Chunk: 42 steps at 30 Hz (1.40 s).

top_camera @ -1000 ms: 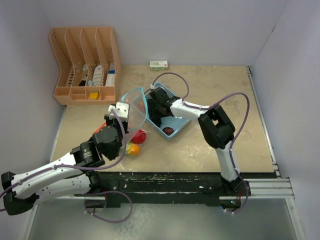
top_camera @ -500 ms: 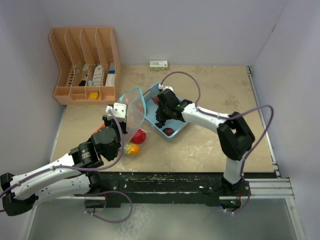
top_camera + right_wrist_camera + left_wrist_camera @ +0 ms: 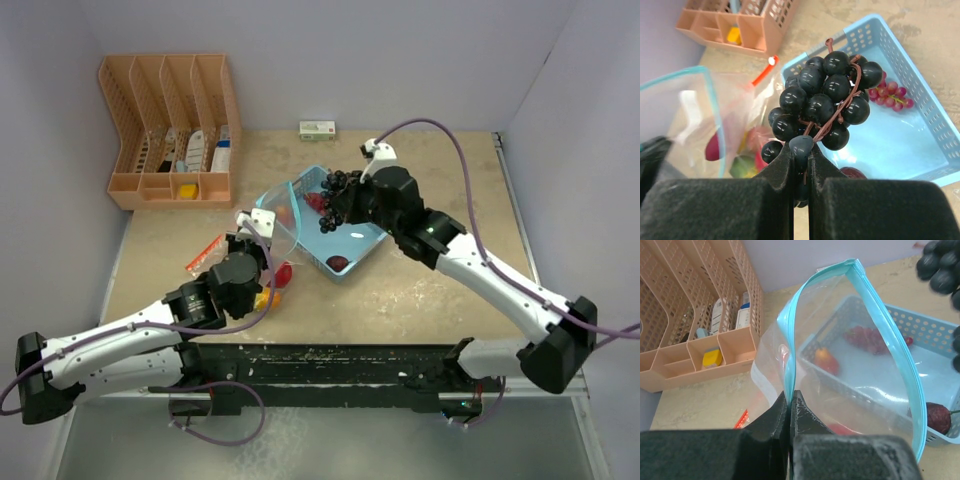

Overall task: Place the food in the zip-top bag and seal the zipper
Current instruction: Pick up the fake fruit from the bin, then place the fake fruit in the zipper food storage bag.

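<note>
Holding the grapes [image 3: 825, 100] by a low berry and the brown stem, the right gripper [image 3: 801, 146] has its two fingers pressed together on the bunch. The bunch stands just past the fingertips, in the air over the basket [image 3: 920, 131]. On the basket floor beyond this gripper lie the red grapes [image 3: 888, 95], and close under its fingers a maroon piece [image 3: 852, 173] shows in part. To the gripper's left stands the bag [image 3: 685, 115], apart from the bunch; a purple-red piece [image 3: 713, 147], a green piece [image 3: 742, 166] and a red piece [image 3: 759, 156] show through its film. The left gripper [image 3: 790, 402] is clamped on the bag's teal zipper rim, fingers together with the rim between them, and the mouth gapes wide beyond the fingertips. Past that mouth, to this gripper's right, the grapes appear at the edge of the left wrist view, outside the bag. Beyond and to the left of the left gripper stands the rack [image 3: 700, 315]. In the top view a small box [image 3: 317, 129] lies well beyond both grippers at the table's [image 3: 450, 180] far edge.
</note>
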### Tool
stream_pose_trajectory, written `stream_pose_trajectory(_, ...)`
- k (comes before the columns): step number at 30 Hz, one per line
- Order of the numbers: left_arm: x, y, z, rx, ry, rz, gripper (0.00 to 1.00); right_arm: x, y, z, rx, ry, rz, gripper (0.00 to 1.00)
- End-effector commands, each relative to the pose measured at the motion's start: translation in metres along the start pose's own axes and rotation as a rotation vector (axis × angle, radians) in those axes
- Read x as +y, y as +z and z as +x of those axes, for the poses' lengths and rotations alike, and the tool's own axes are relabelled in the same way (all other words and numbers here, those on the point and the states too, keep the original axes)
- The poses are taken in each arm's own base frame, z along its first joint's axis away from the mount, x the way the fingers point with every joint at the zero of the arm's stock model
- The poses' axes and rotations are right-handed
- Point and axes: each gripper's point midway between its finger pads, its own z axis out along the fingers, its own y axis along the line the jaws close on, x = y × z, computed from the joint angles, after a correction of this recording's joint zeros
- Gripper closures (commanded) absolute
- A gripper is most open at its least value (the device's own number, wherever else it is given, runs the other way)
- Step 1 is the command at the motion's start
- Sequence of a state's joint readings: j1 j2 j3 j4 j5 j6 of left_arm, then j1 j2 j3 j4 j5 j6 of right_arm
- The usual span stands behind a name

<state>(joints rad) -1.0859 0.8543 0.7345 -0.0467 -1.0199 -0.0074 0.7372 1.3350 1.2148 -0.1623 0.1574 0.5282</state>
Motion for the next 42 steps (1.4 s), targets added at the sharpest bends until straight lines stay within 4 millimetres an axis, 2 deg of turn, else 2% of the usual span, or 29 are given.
stream_pose_trajectory(1, -0.012, 0.01, 0.0, -0.021, -0.059, 0.01, 1.0, 0.019, -0.033, -0.039, -0.124, 0.016, -0.098, 1.0)
stream_pose_trajectory(2, -0.014, 0.012, 0.002, -0.016, -0.056, 0.014, 1.0, 0.022, -0.039, -0.048, -0.156, -0.002, -0.116, 1.0)
stream_pose_trajectory(5, -0.023, 0.019, 0.007, 0.0, -0.054, 0.024, 1.0, 0.035, -0.052, -0.055, -0.19, 0.024, -0.193, 1.0)
stream_pose_trajectory(9, -0.032, 0.024, 0.008, 0.004, -0.058, 0.044, 1.0, 0.051, -0.052, -0.05, -0.206, 0.1, -0.289, 1.0)
stream_pose_trajectory(18, -0.036, 0.027, -0.001, -0.004, -0.058, 0.059, 1.0, 0.107, -0.022, -0.024, -0.163, 0.133, -0.379, 1.0)
stream_pose_trajectory(22, -0.033, 0.025, -0.004, -0.009, -0.067, 0.059, 1.0, 0.109, -0.005, -0.003, -0.101, 0.148, -0.364, 1.0)
stream_pose_trajectory(28, -0.029, 0.022, -0.008, -0.017, -0.071, 0.059, 1.0, 0.121, 0.007, 0.019, -0.036, 0.088, -0.356, 1.0)
stream_pose_trajectory(31, -0.031, 0.022, -0.01, -0.016, -0.077, 0.067, 1.0, 0.134, 0.014, 0.027, -0.002, 0.034, -0.372, 1.0)
stream_pose_trajectory(35, -0.029, 0.021, -0.01, -0.014, -0.083, 0.067, 1.0, 0.161, 0.019, 0.041, 0.051, -0.026, -0.424, 1.0)
stream_pose_trajectory(39, -0.028, 0.02, -0.009, -0.009, -0.081, 0.069, 1.0, 0.17, 0.022, 0.051, 0.078, -0.044, -0.445, 1.0)
stream_pose_trajectory(42, -0.028, 0.02, -0.008, -0.006, -0.081, 0.07, 1.0, 0.172, 0.024, 0.061, 0.115, -0.083, -0.461, 0.88)
